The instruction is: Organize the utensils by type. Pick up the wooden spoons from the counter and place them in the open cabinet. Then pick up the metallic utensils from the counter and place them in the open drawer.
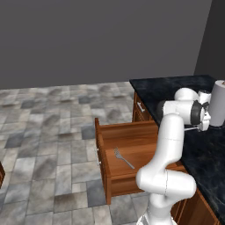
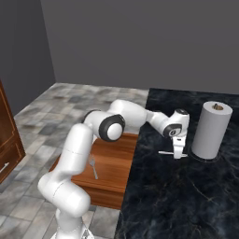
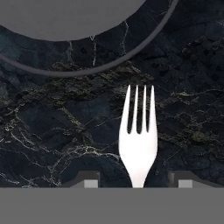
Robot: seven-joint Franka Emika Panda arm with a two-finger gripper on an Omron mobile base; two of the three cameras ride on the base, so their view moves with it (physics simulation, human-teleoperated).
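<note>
The gripper (image 2: 178, 155) is set low over the counter (image 2: 186, 196), jaws apart, not gripping; a fork (image 3: 139, 131) is seen lying between its fingertips.

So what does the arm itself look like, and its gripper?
The arm is made of glossy white, rounded, tube-like segments with dark grey, disc-shaped joint caps at the bends. Its gripper has a white body ending in two short fingers, whose tips look small and dark in the hand view. No cables are visible, only a few small markings.
</note>
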